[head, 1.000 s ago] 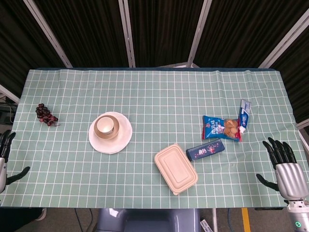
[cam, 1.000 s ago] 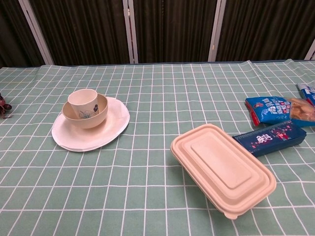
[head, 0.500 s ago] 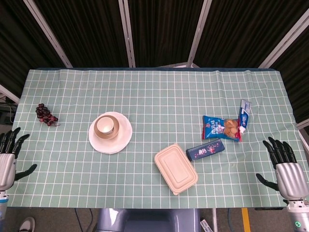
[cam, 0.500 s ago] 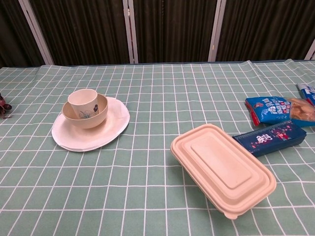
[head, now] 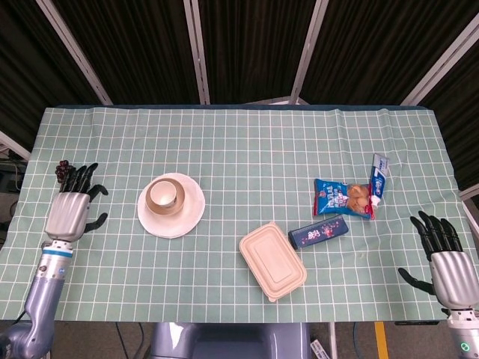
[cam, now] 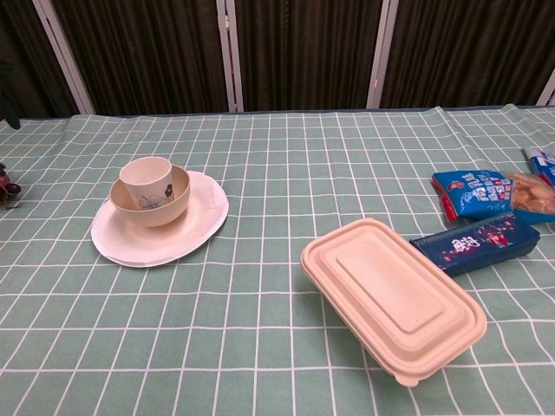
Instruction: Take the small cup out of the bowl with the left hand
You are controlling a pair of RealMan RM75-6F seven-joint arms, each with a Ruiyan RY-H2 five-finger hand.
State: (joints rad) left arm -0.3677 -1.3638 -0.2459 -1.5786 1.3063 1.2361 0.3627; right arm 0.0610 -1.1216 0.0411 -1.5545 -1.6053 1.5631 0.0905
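A small cream cup (head: 162, 194) (cam: 146, 179) stands upright inside a tan bowl (head: 174, 200) (cam: 173, 205), which sits on a white plate (head: 190, 213) (cam: 198, 227) at the table's left. My left hand (head: 72, 205) is raised over the cloth to the left of the plate, fingers spread, holding nothing and apart from the bowl. At the table's front right corner my right hand (head: 443, 259) hovers open with nothing in it. The chest view shows only a dark tip of the left hand at its left edge.
A bunch of dark grapes (head: 62, 169) (cam: 7, 189) lies just beyond the left hand. A beige lidded box (head: 272, 260) (cam: 392, 295), a blue carton (head: 319, 232) (cam: 473, 243), a snack bag (head: 342, 197) (cam: 486, 192) and a tube (head: 379, 178) lie to the right.
My left hand has lowered from above the table's front left edge and moved forward and inward toward the plate. The right hand and the objects have stayed put.
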